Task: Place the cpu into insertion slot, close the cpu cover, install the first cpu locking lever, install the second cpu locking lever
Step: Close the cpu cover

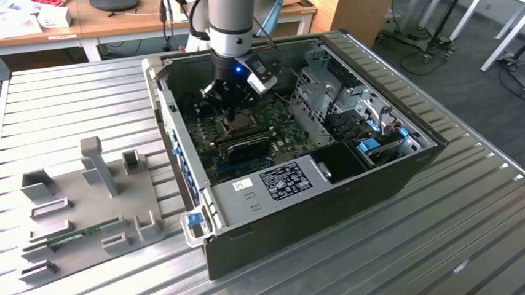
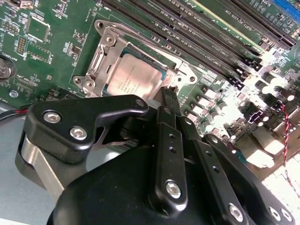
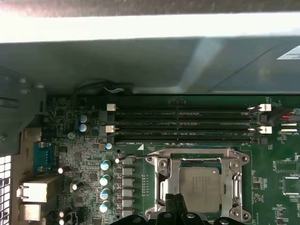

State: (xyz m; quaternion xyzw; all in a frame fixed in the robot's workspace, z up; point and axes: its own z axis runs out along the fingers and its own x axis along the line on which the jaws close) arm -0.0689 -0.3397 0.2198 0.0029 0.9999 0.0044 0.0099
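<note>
The cpu (image 2: 133,79) (image 3: 201,187), a silvery-tan square, lies flat in the insertion slot (image 1: 238,123) on the green board. The cpu cover (image 2: 105,56) (image 3: 236,187), a silvery frame, is down around the chip's edges. A thin metal lever rod (image 3: 187,152) runs along one side of the socket, its hooked end (image 3: 117,160) sticking out past the corner. My gripper (image 2: 171,96) (image 3: 176,199) (image 1: 232,106) hangs inside the case just over one edge of the socket. Its black fingers are pressed together with nothing between them.
Long black memory slots (image 3: 187,124) run beside the socket. The open computer case (image 1: 369,166) has drive cages (image 1: 328,92) on the exterior view's right. A grey fixture plate (image 1: 82,203) with upright blocks lies on the ribbed metal table at the exterior view's left.
</note>
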